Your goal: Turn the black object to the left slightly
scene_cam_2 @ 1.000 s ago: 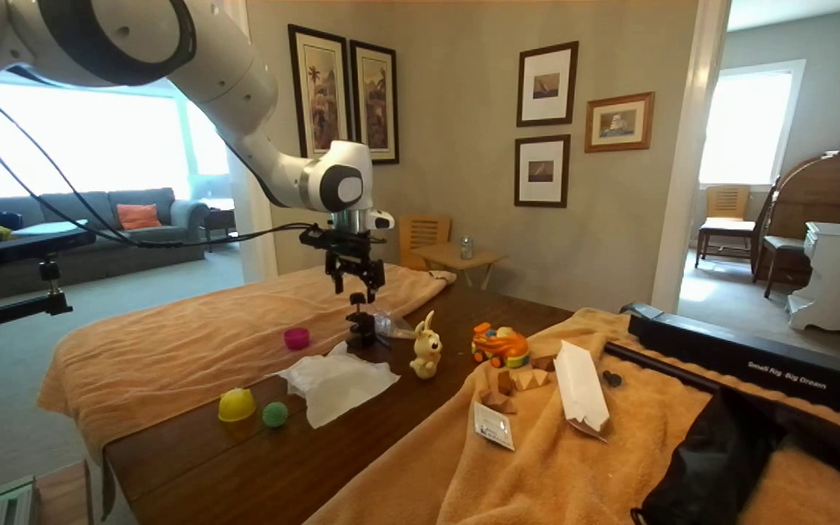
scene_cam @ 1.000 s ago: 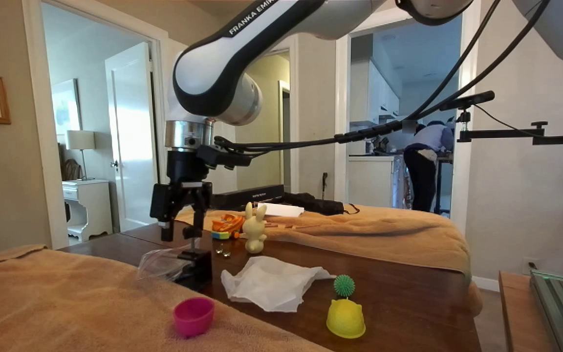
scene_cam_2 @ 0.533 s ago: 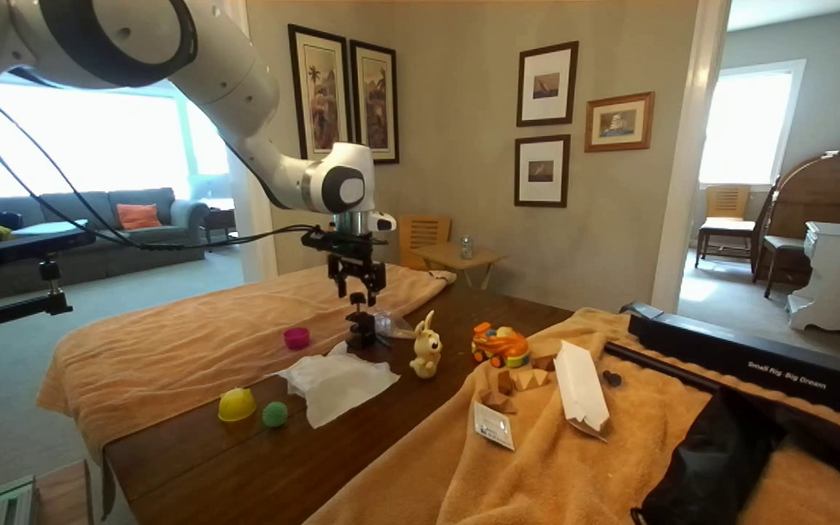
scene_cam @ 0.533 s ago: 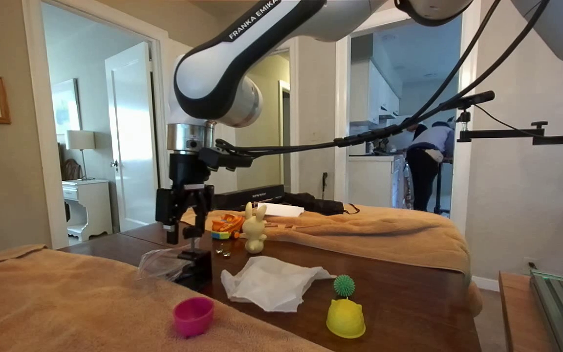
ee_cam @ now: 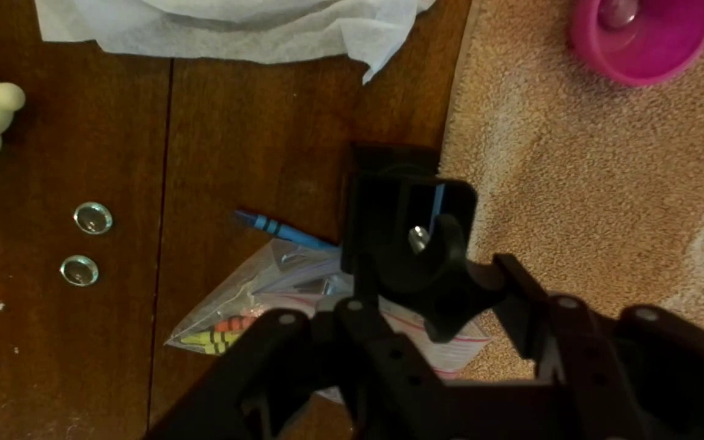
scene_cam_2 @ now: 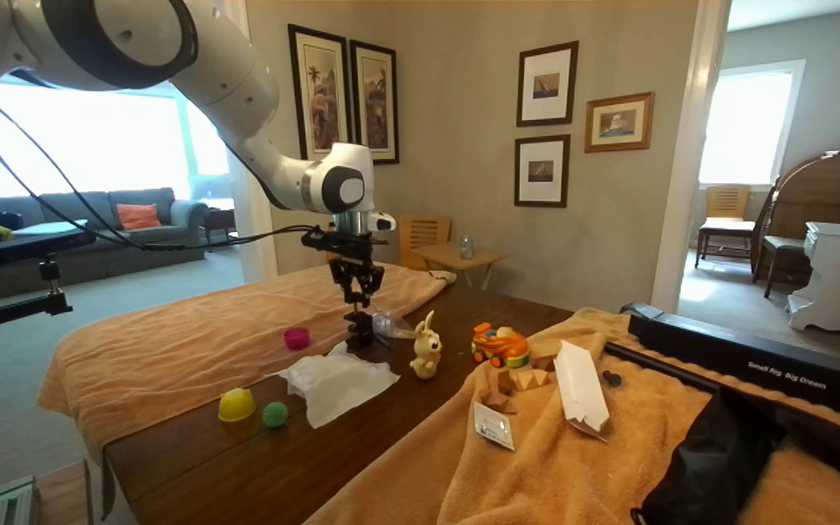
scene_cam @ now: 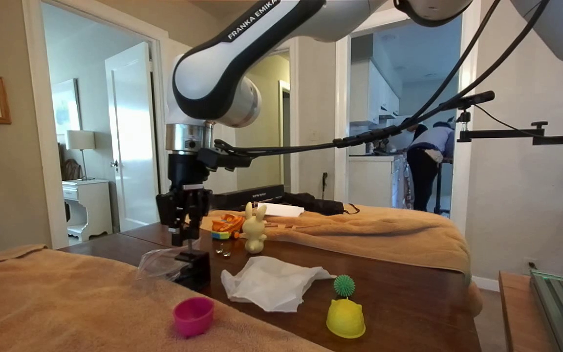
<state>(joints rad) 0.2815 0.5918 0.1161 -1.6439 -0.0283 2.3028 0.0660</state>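
dark brown wooden table [scene_cam_2: 194, 467]: bears the lot.
orange-tan plush towel [scene_cam: 66, 313]: along one side, a matching towel [scene_cam_2: 420, 474] opposite.
thin, crumpled white sheet [scene_cam: 276, 283]: on bare wood.
black two-fingered gripper [scene_cam_2: 358, 297]: pointing down, fingers drawn in on either side of a black lobed knob [ee_cam: 437, 278] and holding it.
squat black clamp [scene_cam: 196, 271] with metal post: upright on the wood below the gripper, that knob at its top; towel edge just beside it.
clear plastic bag [ee_cam: 236, 308] with red and yellow crayons: crowds the clamp's foot; touching or not cannot be told.
orange toy vehicle [scene_cam_2: 509, 344] and cream rabbit figure [scene_cam_2: 426, 350]: apart from the clamp, the rabbit nearer.
round pink cup [scene_cam: 193, 318]: on the towel, near the clamp.
domed yellow cup [scene_cam: 346, 320]: well apart.
spiky green ball [scene_cam: 344, 285]: just beside the yellow cup.
blue crayon [ee_cam: 288, 232]: on the wood, rear end at the bag.
two clear round gems [ee_cam: 93, 218]: between rabbit and bag.
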